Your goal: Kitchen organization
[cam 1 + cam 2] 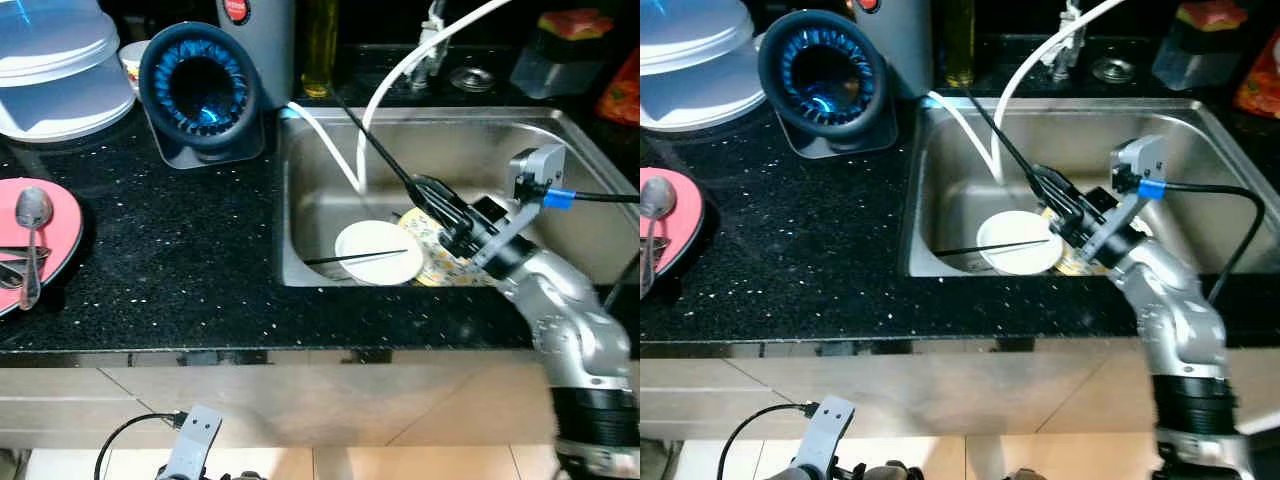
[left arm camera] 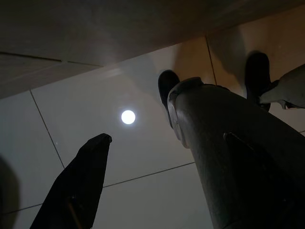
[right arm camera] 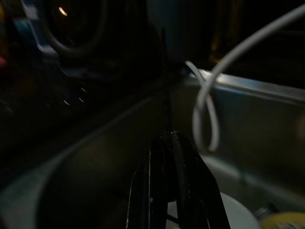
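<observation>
Right gripper [image 1: 437, 203] reaches into the steel sink [image 1: 590, 170], its 2 black fingers pinched tight on 1 thin black chopstick [image 1: 375, 140] that slants up and away toward the far left corner of the basin. In the right wrist view the fingers [image 3: 162, 191] press together with the stick rising straight out from between them. A second chopstick [image 1: 362, 256] lies flat across the white plate [image 1: 378, 252] on the sink floor, and a yellow patterned dish [image 1: 432, 262] sits just right of that plate, partly under the arm. A white hose [image 1: 400, 70] loops down from the tap area into the basin, close to the raised stick.

On the black counter to the left stand a blue round drying holder [image 1: 198, 85], a stack of pale plates [image 1: 55, 70] at the far left, and a pink plate [image 1: 60, 225] carrying a spoon [image 1: 32, 235] at the near left edge. Left gripper [image 2: 90, 162] hangs idle below the counter over pale floor tiles, its fingers spread apart.

Judging by the scene, the step in hand is lifting the chopstick out of the sink. Done well, the arm would rise straight, keep the long stick clear of the hose and sink wall, and hold its pinch firm, since so thin a stick could pivot or slip.
</observation>
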Controlling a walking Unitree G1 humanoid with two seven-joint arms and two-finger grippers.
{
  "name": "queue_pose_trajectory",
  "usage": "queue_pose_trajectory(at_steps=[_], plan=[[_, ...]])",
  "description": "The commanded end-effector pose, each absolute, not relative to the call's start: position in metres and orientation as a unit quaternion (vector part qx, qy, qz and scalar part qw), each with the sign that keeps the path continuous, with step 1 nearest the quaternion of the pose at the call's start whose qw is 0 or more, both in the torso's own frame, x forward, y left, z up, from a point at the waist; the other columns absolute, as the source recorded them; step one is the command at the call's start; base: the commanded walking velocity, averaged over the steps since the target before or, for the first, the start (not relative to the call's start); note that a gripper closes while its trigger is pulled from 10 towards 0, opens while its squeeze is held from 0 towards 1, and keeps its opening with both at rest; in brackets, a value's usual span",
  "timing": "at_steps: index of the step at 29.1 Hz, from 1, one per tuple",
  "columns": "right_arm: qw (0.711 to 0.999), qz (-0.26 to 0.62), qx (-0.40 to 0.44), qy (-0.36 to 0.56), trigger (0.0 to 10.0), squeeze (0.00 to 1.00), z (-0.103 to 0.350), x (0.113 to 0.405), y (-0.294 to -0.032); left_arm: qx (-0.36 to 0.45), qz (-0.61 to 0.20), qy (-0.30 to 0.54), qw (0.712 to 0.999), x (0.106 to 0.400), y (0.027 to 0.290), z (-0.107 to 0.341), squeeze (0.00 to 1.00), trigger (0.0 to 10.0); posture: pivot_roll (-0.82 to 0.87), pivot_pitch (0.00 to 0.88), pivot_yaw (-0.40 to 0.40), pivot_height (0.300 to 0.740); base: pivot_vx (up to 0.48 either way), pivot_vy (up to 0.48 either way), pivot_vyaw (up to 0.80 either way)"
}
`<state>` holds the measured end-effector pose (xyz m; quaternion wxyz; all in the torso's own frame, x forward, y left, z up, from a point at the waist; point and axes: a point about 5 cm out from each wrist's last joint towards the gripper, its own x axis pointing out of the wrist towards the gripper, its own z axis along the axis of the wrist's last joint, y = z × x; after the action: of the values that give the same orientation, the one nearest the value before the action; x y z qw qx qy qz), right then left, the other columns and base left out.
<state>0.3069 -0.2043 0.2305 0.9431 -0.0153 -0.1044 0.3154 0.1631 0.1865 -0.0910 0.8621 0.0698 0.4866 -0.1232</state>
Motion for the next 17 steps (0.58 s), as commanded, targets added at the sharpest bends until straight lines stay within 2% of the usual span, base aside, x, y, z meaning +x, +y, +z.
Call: queue_pose_trajectory(at_steps=[1,4,6,8,14,17], plan=[[0.949,0.302,-0.052,-0.069,10.0,0.0,0.224,0.304,-0.217,0.069,-0.122,0.529,0.837,0.139,0.189,-0.101,0.0,10.0,0.03,0.109,-0.007,0.74,0.0,0.0,0.0],[0.952,0.274,-0.132,-0.012,10.0,0.0,0.216,0.302,-0.237,0.069,-0.122,0.531,0.836,0.137,0.19,-0.102,0.0,10.0,0.03,0.116,-0.006,0.74,0.0,0.0,0.0],[0.952,0.274,-0.132,-0.012,10.0,0.0,0.216,0.302,-0.237,0.069,-0.122,0.531,0.836,0.137,0.19,-0.102,0.0,10.0,0.03,0.116,-0.006,0.74,0.0,0.0,0.0],[0.953,0.246,-0.176,0.018,10.0,0.0,0.216,0.304,-0.251,0.07,-0.123,0.535,0.833,0.133,0.191,-0.103,0.0,10.0,0.03,0.125,-0.009,0.74,0.0,0.0,0.0],[0.946,0.204,-0.245,0.058,10.0,0.0,0.213,0.316,-0.253,0.07,-0.123,0.539,0.83,0.128,0.191,-0.104,0.0,10.0,0.03,0.137,-0.017,0.74,0.0,0.0,0.0],[0.937,0.214,-0.265,0.072,10.0,0.0,0.209,0.321,-0.25,0.07,-0.125,0.541,0.829,0.125,0.19,-0.105,0.0,10.0,0.03,0.142,-0.018,0.74,0.0,0.0,0.0]])
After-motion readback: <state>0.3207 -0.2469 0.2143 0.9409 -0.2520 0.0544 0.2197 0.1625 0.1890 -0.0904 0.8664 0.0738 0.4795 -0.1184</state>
